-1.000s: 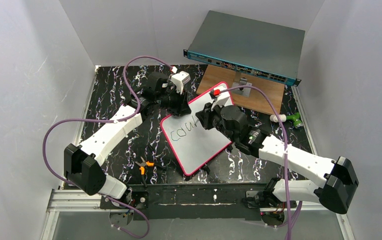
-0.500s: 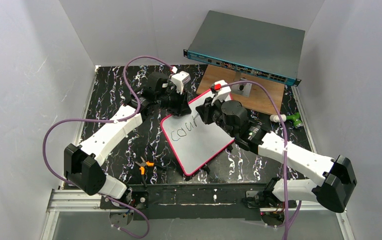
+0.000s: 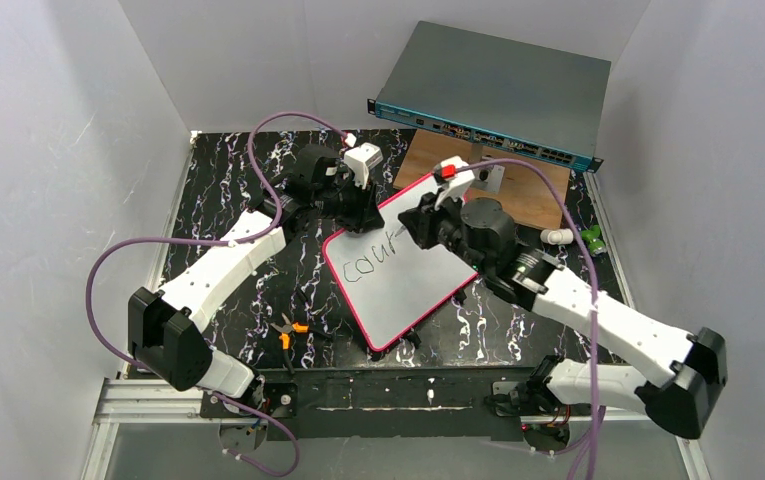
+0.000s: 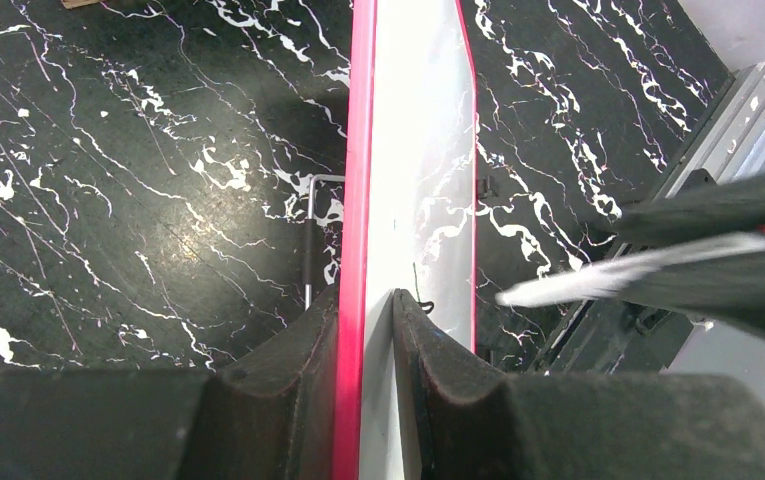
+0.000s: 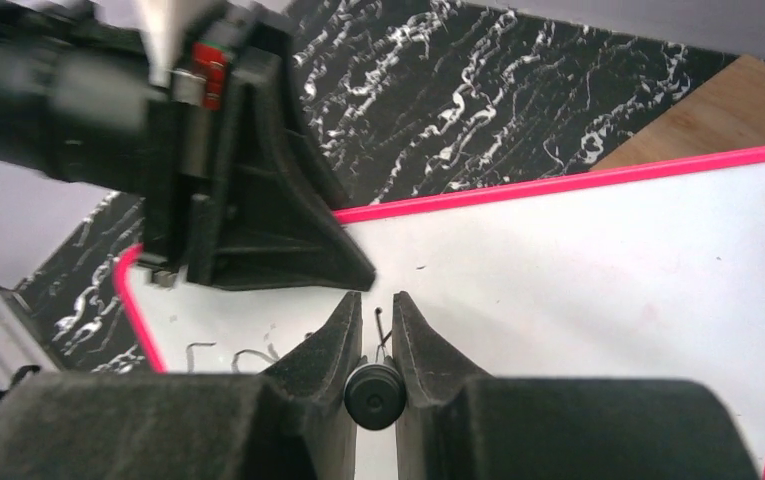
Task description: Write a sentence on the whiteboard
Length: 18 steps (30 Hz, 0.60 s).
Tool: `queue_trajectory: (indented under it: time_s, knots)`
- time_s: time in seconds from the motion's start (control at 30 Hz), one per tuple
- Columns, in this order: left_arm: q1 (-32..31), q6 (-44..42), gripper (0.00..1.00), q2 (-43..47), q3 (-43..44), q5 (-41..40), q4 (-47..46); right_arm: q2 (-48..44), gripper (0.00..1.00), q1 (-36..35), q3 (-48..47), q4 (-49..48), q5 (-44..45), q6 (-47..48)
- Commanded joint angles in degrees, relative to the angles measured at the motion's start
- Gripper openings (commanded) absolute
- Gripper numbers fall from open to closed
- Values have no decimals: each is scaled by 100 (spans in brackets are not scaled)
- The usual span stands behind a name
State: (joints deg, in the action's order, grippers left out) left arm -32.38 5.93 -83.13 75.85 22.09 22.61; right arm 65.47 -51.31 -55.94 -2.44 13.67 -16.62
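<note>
Writing is only beginning on the one whiteboard (image 3: 398,290), which is held up at a tilt over the middle of the table (image 3: 228,200).
The left gripper (image 4: 368,300) is pinching its pink edge, and the right gripper (image 5: 373,300) is pinching one black marker (image 5: 374,395). Of the sentence (image 3: 370,258), only four letters, "cour", are showing, so most of it is waiting to be written.

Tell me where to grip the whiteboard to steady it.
Pinch the whiteboard by its thin pink frame at the far-left edge, coming from outside the board, as the left gripper does. It is flat, so only an edge fits the jaws, and there you stay clear of the marker in the right gripper.
</note>
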Motion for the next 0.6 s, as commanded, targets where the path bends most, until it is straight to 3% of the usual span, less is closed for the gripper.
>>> queue_trajectory:
  time_s: [0.0, 0.17, 0.57]
  knots:
    - [13, -237, 0, 249, 229, -240, -69, -809, 1, -55, 2, 140, 2, -69]
    - [13, -237, 0, 213, 289, -202, -49, -1202, 1, -46, 361, 235, 448, 82]
    - [12, -319, 0, 291, 315, 72, 186, -1485, 1, 27, 680, 166, 246, 334]
